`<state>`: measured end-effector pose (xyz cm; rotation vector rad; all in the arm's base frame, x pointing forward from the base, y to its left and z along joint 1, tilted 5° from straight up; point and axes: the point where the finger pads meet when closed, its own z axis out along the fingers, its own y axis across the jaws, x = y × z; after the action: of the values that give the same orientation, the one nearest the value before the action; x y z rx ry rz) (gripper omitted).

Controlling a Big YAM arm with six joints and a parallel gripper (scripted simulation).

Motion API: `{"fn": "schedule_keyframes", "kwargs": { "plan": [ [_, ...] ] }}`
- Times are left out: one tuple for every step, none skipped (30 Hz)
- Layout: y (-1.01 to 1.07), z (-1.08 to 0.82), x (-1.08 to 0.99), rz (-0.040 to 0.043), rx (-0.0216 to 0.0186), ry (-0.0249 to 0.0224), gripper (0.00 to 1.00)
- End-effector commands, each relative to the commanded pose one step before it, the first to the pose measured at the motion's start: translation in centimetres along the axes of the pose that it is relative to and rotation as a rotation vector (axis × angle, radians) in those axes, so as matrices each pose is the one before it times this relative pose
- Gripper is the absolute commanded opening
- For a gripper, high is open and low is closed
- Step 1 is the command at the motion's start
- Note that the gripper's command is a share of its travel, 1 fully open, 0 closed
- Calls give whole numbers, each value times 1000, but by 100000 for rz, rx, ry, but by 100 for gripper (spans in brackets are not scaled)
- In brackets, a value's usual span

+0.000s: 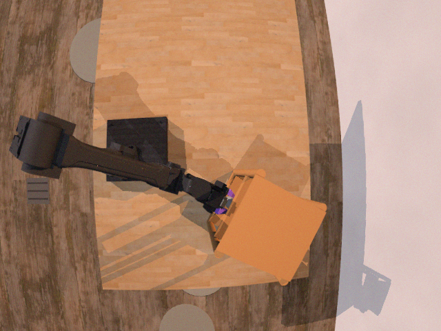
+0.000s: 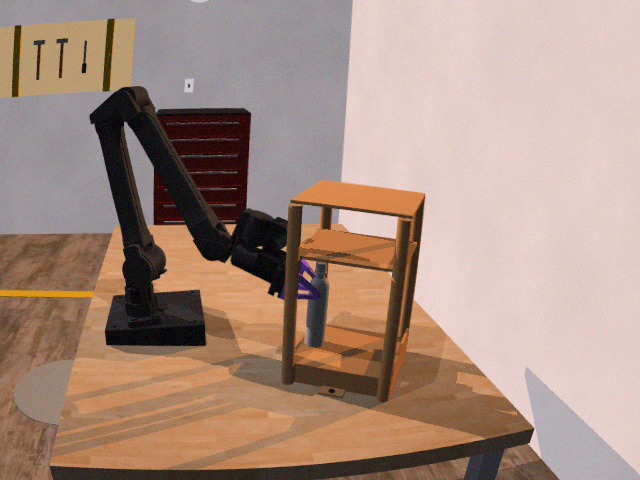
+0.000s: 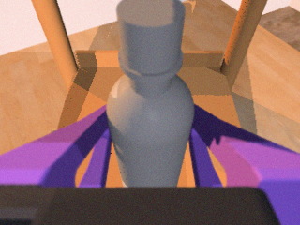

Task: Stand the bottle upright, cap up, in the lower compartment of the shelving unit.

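Observation:
The grey bottle [image 2: 315, 306] stands upright, cap up, inside the lower compartment of the orange wooden shelving unit [image 2: 353, 289]. Its base is at or just above the compartment's floor; I cannot tell if it touches. My gripper [image 2: 308, 285] with purple fingers reaches in through the unit's front and is shut on the bottle's upper body. In the wrist view the bottle [image 3: 150, 108] fills the middle between the purple fingers, with the shelf posts behind it. From above, the unit's top board [image 1: 269, 227] hides most of the bottle; only the fingers [image 1: 224, 201] and a bit of the bottle between them show at its edge.
The middle shelf [image 2: 351, 249] sits close above the bottle's cap. The unit's front posts [image 2: 291, 294] flank the gripper. The arm's black base [image 2: 155, 322] stands on the table to the left. A pink wall [image 2: 491, 180] is close behind the unit.

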<state>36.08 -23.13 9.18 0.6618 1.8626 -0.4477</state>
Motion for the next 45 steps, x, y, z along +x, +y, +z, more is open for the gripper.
{"fn": "schedule_keyframes", "kwargs": {
  "plan": [
    [420,696,-2318,838,-531,-6655,28],
    [0,-50,32,-5,-19,34,28],
    [0,-42,28,-4,-16,29,28],
    [0,-36,23,-4,-14,25,28],
    [0,-31,20,-3,-12,21,28],
    [0,-26,17,-3,-10,18,28],
    [0,-22,14,-2,-8,15,28],
    [0,-19,12,-2,-7,13,28],
    [0,-16,10,-2,-6,11,28],
    [0,-14,9,-1,-5,9,28],
    [0,-12,8,-1,-4,8,28],
    [0,-10,6,-1,-4,7,28],
    [0,0,0,0,0,0,28],
    [0,0,0,0,0,0,28],
    [0,-8,5,-1,-3,6,28],
    [0,-7,5,-1,-3,5,28],
    [0,-6,4,-1,-2,4,28],
    [0,-5,3,-1,-2,4,28],
    [0,-4,3,0,-2,3,28],
    [0,-7,5,-1,-2,5,28],
    [1,-24,18,-3,-5,20,28],
    [2,-53,42,-7,-11,48,28],
    [4,-85,70,-13,-20,85,28],
    [5,-110,93,-18,-31,116,28],
    [12,-101,61,-7,-46,53,28],
    [16,-86,38,0,-55,12,28],
    [16,-67,22,3,-55,-7,28],
    [29,-1,-92,38,-64,-207,28],
    [40,46,-175,63,-71,-356,28],
    [0,0,0,0,0,0,28],
    [0,0,0,0,0,0,28],
    [38,52,-177,63,-64,-354,28],
    [33,44,-150,54,-54,-301,28],
    [28,37,-128,46,-46,-256,28],
    [24,32,-109,39,-39,-217,28],
    [20,27,-92,33,-33,-185,28],
    [17,23,-78,28,-28,-157,28],
    [15,19,-67,24,-24,-133,28],
    [12,17,-57,20,-21,-113,28],
    [11,14,-48,17,-17,-96,28],
    [9,12,-41,15,-15,-82,28],
    [8,10,-35,12,-13,-70,28],
    [6,9,-30,11,-11,-59,28],
    [5,7,-25,9,-9,-50,28],
    [5,6,-21,8,-8,-43,28]
  ]
}}
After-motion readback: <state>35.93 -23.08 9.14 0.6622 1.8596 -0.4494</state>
